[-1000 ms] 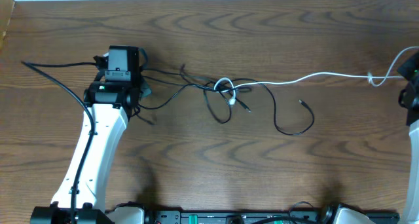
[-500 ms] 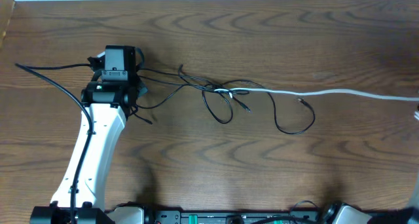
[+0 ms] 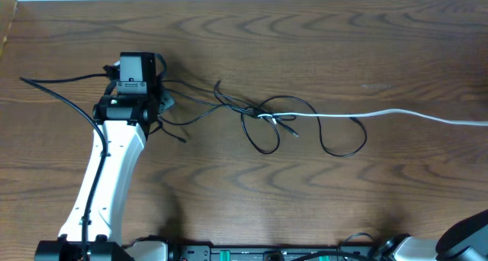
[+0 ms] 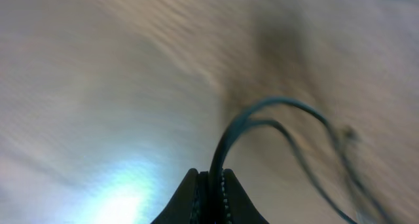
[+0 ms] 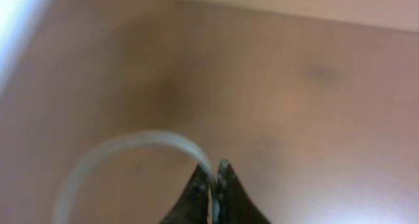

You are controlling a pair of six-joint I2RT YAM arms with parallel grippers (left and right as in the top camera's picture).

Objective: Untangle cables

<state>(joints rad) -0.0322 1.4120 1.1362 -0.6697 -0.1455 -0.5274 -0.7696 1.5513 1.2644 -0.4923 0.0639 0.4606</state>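
Observation:
Thin black cords (image 3: 259, 127) lie in tangled loops at the table's middle. A white cord (image 3: 381, 113) runs from the knot (image 3: 271, 117) straight out past the right edge. My left gripper (image 3: 164, 102) sits at the tangle's left end, shut on a black cord (image 4: 226, 142) that arcs up from the jaws (image 4: 211, 178). My right gripper is out of the overhead view; in the right wrist view its jaws (image 5: 213, 175) are shut on the white cord (image 5: 131, 145), which curves off to the left.
The wooden table (image 3: 229, 192) fills the view, its far edge along the top. The left arm's thicker black wire (image 3: 61, 97) trails to the left. Part of the right arm (image 3: 465, 234) shows at the bottom right corner.
The right gripper has pulled the white cord out to the right and left the overhead view. The cord drew straight and the knot tightened, shifting slightly right. The left arm barely moved.

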